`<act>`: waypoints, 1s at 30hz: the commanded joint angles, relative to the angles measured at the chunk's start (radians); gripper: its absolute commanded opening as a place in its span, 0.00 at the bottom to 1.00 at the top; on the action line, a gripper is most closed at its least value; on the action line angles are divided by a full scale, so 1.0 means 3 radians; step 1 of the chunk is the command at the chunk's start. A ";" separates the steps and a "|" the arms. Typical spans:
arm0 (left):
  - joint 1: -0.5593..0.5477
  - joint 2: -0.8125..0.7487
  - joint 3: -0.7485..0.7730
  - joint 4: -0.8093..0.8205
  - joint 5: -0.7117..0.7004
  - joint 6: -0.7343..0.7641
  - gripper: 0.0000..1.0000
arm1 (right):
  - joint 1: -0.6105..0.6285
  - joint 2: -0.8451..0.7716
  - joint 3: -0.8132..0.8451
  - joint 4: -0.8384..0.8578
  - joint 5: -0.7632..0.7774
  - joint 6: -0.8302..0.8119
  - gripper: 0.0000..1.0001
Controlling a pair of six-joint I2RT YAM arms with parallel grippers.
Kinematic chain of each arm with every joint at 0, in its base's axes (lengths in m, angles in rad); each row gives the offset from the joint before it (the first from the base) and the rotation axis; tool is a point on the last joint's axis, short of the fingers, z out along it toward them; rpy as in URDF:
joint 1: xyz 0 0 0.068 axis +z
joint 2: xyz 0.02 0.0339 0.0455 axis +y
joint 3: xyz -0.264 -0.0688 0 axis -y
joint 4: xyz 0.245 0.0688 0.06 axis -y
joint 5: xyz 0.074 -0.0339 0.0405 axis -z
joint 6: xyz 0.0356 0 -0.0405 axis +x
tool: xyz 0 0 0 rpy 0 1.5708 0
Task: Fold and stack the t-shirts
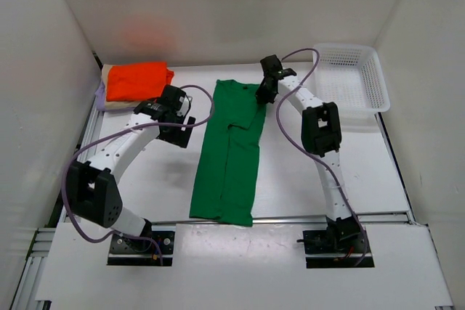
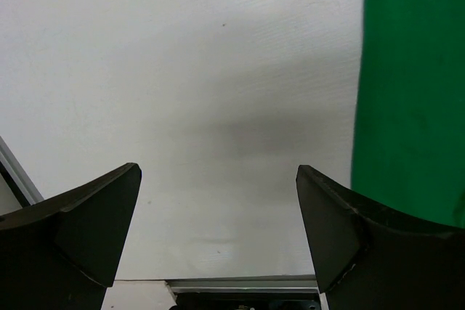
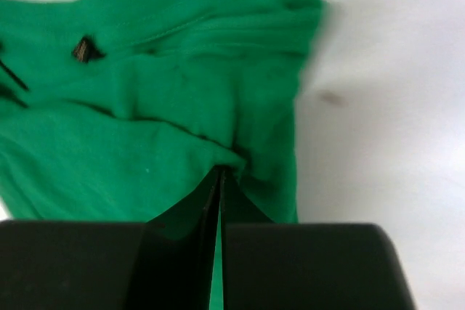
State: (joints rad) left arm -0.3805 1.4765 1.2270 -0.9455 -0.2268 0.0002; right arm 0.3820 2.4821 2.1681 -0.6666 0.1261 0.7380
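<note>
Right fingers (image 3: 182,234) are pinched on green t-shirt (image 3: 145,143), left fingers (image 2: 87,215) spread over tabletop (image 2: 182,70); thinly caught cloth may be dropped.

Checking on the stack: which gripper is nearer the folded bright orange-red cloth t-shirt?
Left. The left gripper hangs open close beside the orange-red t-shirt; the right gripper is farther off, shut on the top edge of the green cloth t-shirt.
</note>
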 commanded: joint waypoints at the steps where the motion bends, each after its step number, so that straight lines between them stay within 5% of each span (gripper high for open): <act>1: 0.0036 0.0013 0.0159 0.0007 -0.0057 -0.0001 0.99 | -0.0020 0.0403 0.0345 -0.0085 -0.0338 0.0636 0.04; 6: 0.0036 0.0084 0.0118 0.0053 -0.0057 -0.0001 0.99 | -0.0179 0.0684 0.0483 0.1288 -0.0543 0.1353 0.02; 10: 0.0036 0.0120 0.0082 0.0053 -0.0098 -0.0001 0.99 | -0.0210 0.0854 0.0934 0.1853 -0.0415 0.1467 0.06; 14: 0.0036 -0.0002 0.0297 0.0017 -0.0047 -0.0001 0.99 | -0.0276 0.0553 0.0780 0.2207 -0.0593 0.1299 0.21; 15: 0.0036 -0.0038 0.0383 0.0017 -0.0047 -0.0001 0.99 | -0.0312 0.0476 0.0745 0.2247 -0.0817 0.1162 0.34; 18: 0.0036 -0.0212 0.0537 -0.0059 -0.0011 -0.0001 0.99 | -0.0312 -0.0070 0.0323 0.2248 -0.1186 0.0850 0.52; 22: 0.0036 -0.0595 0.0604 -0.0157 0.0137 -0.0001 0.99 | -0.0190 -0.1285 -0.0444 0.1988 -0.1371 0.0222 0.63; 26: 0.0036 -0.1040 0.0879 -0.0111 -0.0556 -0.0001 0.99 | 0.0025 -0.2264 -0.1078 0.1161 -0.0984 -0.0505 0.71; 30: 0.0036 -0.1484 0.1090 -0.0003 -0.0351 -0.0001 0.99 | 0.0275 -0.3402 -0.2302 0.0882 -0.0697 -0.0721 0.74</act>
State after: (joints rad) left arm -0.3721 1.1263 1.5078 -0.9627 -0.3260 0.0006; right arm 0.4358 1.5879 1.7107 -0.2283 -0.1497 0.6544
